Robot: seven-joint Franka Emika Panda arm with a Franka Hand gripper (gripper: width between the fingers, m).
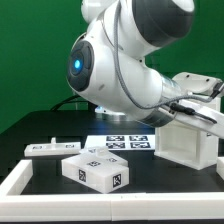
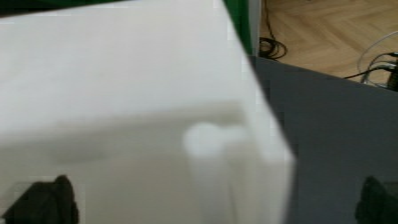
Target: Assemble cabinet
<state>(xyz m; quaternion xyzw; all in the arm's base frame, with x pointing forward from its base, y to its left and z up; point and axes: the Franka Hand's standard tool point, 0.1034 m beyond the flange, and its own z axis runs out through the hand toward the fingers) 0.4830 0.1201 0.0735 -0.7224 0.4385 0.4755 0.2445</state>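
One arm bent low, jaws spread over cabinet body

The white cabinet body stands upright on the tabletop at the exterior view's right. 3 smaller white tagged pieces lie well apart from it: a block, another piece touching it just behind and, at back left, a flat panel.

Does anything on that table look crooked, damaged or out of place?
Nothing looks damaged or spilled. The small white block lies at a slant to the flat panel behind it, both apart from the cabinet body, as loose parts would.
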